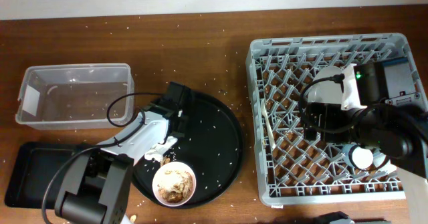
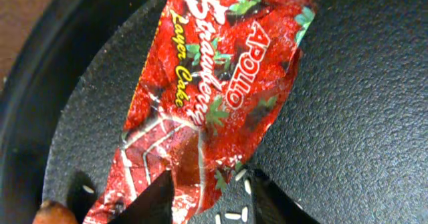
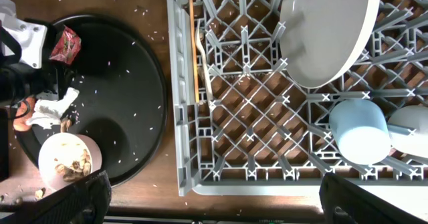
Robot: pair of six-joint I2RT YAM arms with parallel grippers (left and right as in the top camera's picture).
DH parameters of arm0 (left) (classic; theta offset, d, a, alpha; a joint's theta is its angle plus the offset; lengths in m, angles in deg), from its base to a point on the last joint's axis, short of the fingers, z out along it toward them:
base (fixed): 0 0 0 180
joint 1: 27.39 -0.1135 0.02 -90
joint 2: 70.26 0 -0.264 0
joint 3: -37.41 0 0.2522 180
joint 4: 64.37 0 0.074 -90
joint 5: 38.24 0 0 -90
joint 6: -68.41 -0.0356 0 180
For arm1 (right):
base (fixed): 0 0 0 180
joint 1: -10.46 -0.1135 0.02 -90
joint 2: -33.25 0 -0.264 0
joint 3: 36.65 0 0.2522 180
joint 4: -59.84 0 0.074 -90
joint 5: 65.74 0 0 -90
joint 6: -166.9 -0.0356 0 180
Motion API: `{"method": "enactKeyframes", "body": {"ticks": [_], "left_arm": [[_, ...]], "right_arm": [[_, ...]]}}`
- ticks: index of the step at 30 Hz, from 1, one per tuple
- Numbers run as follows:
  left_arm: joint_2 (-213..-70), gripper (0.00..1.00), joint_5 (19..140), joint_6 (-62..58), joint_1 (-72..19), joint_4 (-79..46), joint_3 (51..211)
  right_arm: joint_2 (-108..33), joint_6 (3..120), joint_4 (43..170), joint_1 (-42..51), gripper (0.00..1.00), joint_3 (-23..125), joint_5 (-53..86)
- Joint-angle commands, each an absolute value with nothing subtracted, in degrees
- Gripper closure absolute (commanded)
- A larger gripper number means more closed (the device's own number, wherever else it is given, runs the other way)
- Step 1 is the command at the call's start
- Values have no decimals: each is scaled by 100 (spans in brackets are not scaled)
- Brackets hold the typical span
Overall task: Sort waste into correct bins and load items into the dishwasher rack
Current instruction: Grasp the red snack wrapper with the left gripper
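**Left end effector (image 2: 207,200) astride the red snack wrapper (image 2: 214,97) on the large round black tray (image 1: 224,134)**

The wrapper lay flat at the far side of the round tray. The left end effector was closing, with one finger (image 2: 150,200) on each side of the wrapper's lower end and bare tray showing beside it. Nearer the tray's front edge sat the white bowl (image 1: 174,182) holding food scraps (image 3: 70,167). The crumpled tissue (image 3: 53,107) and the carrot (image 3: 23,120) lay on the tray's left side. To the tray's right on the bench (image 1: 200,37), the dishwasher rack (image 1: 257,117) held the plate (image 3: 324,30), blue cup (image 3: 361,130), white cup (image 3: 411,130), fork (image 3: 204,57) and chopstick (image 3: 194,43). Above the rack, the right end effector (image 3: 214,184) was spread wide and held nothing. Left of the tray stood the clear tub (image 1: 73,68) and the shallow black tray (image 1: 27,174).
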State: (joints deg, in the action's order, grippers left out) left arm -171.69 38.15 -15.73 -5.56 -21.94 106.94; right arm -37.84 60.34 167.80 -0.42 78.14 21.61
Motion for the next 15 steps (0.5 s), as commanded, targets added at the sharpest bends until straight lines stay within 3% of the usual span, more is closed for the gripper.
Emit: {"method": "enactKeyframes", "body": {"ticks": [1,9,11,15], "left_arm": [[-17173,73,3594,-1719,-591,-2347,10547],[-17182,76,3400,-1736,-779,-2529,10547],[-17223,81,3594,-1739,-849,-2535,10547],[-17291,100,3802,-1741,-849,-2612,10547]], "right_arm": [[-3779,6008,16777,-42,1,7827,2185],[-3779,6008,16773,-40,1,7827,2187],[-3779,6008,16775,-40,1,7827,2187],[-3779,6008,16775,-42,1,7827,2187]]}}
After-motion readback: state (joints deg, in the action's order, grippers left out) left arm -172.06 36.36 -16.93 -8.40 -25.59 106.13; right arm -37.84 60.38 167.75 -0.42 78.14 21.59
